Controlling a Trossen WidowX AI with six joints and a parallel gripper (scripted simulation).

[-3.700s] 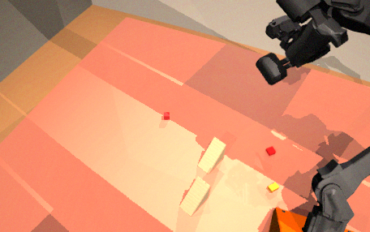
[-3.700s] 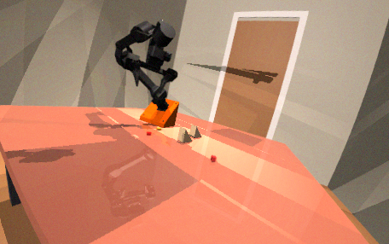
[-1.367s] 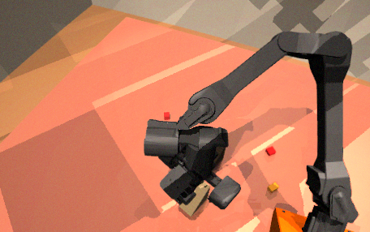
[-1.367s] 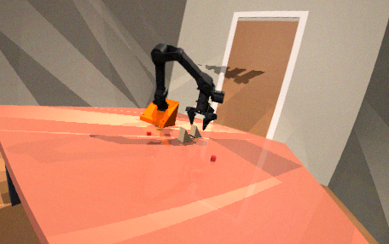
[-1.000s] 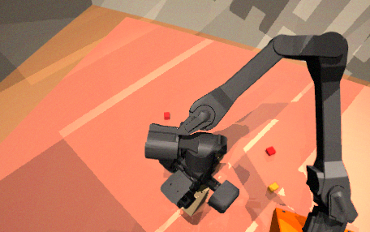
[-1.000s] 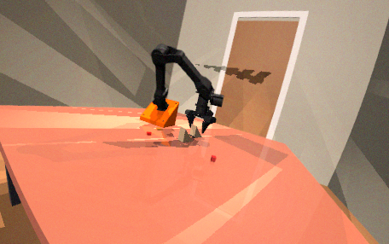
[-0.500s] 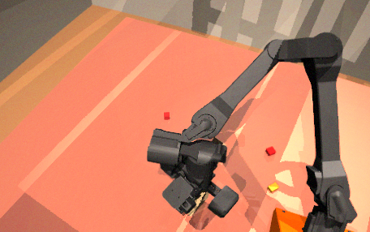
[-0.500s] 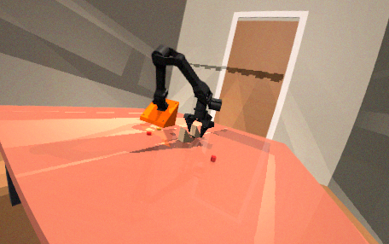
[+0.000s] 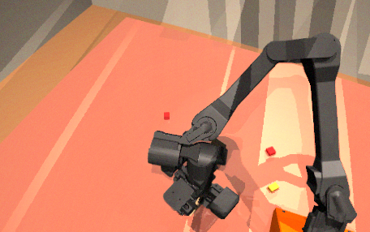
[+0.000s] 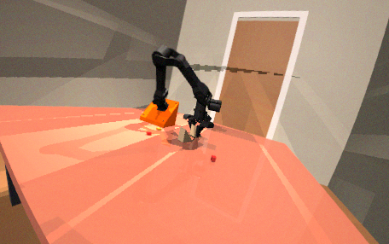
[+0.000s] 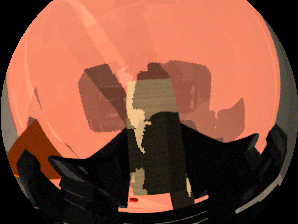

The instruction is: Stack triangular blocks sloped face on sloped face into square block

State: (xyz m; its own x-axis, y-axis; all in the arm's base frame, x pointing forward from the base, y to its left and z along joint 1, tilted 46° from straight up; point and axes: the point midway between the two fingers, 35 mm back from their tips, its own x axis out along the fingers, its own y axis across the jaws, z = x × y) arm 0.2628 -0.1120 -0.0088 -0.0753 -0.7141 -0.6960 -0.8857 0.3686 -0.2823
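Observation:
One beige triangular block point(image 10: 193, 130) point(image 11: 154, 95) is between the fingers of my gripper point(image 9: 199, 200) point(image 10: 195, 132) point(image 11: 152, 126). The fingertips meet its two sides in the wrist view, so the gripper looks shut on it. Its lower half there is in dark shadow. The other triangular block point(image 10: 184, 135) point(image 11: 182, 198) stands close beside it, to its left in the exterior view and low in the wrist view, partly hidden. In the top view the hand hides nearly all of both blocks. I cannot tell whether the held block touches the table.
Small red cubes point(image 9: 166, 116) point(image 9: 270, 151) point(image 10: 213, 159) point(image 10: 148, 133) and a small yellow block point(image 9: 273, 186) point(image 10: 159, 128) lie apart on the table. An orange wedge-shaped box point(image 9: 286, 221) point(image 10: 168, 115) point(image 11: 37, 150) is by the arm's base.

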